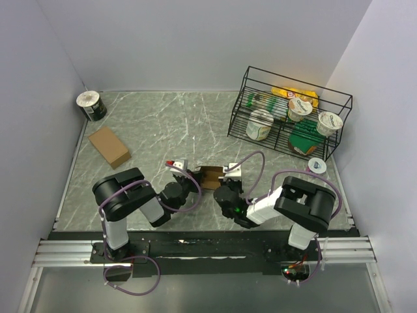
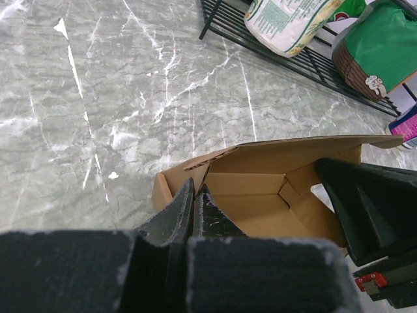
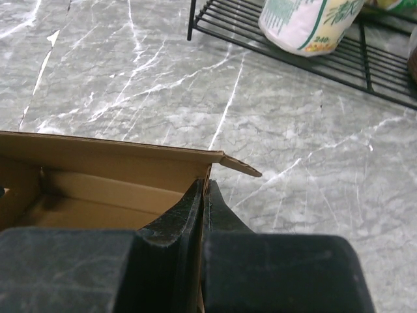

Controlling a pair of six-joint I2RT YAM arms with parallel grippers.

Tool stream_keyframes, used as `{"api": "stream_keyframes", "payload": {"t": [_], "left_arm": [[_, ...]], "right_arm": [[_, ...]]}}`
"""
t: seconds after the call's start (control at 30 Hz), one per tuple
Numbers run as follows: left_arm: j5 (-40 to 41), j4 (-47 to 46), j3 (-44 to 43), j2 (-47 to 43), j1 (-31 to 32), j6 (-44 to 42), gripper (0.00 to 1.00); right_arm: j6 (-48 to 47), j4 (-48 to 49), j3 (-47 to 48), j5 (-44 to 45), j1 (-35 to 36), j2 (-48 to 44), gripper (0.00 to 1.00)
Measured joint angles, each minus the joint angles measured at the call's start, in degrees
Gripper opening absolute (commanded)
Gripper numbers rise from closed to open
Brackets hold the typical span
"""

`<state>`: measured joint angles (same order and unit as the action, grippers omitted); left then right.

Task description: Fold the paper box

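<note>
A small brown paper box [image 1: 210, 177] sits open-topped between my two grippers near the table's front middle. In the left wrist view the box [image 2: 273, 189] shows its inside, with side flaps standing and the far wall up. My left gripper [image 2: 195, 195] is shut on the box's left side wall. My right gripper [image 3: 204, 192] is shut on the box's right side wall [image 3: 117, 176], just below a small corner flap [image 3: 240, 165] that sticks outward. The right gripper's black body [image 2: 371, 202] shows at the right in the left wrist view.
A closed brown cardboard box [image 1: 109, 146] lies at the left. A dark tin [image 1: 91, 105] stands in the far left corner. A black wire rack [image 1: 290, 112] with cups and packets stands at the far right. A small white cup [image 1: 317, 165] sits in front of it.
</note>
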<state>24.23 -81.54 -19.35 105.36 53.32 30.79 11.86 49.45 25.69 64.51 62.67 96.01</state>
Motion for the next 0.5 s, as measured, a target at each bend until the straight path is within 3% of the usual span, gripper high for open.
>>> {"api": "stream_keyframes", "payload": {"t": [0.3, 0.47, 0.5], "left_arm": [[0.11, -0.17, 0.04, 0.2, 0.09, 0.11, 0.01], [0.61, 0.59, 1.18, -0.68, 0.72, 0.07, 0.01], [0.61, 1.27, 1.49, -0.98, 0.98, 0.07, 0.01]], "right_arm": [[3.74, -3.91, 0.57, 0.17, 0.0, -0.83, 0.02], [3.15, -9.55, 0.57, -3.39, 0.04, -4.92, 0.27], [2.78, -11.41, 0.57, -4.7, 0.07, -6.19, 0.4]]}}
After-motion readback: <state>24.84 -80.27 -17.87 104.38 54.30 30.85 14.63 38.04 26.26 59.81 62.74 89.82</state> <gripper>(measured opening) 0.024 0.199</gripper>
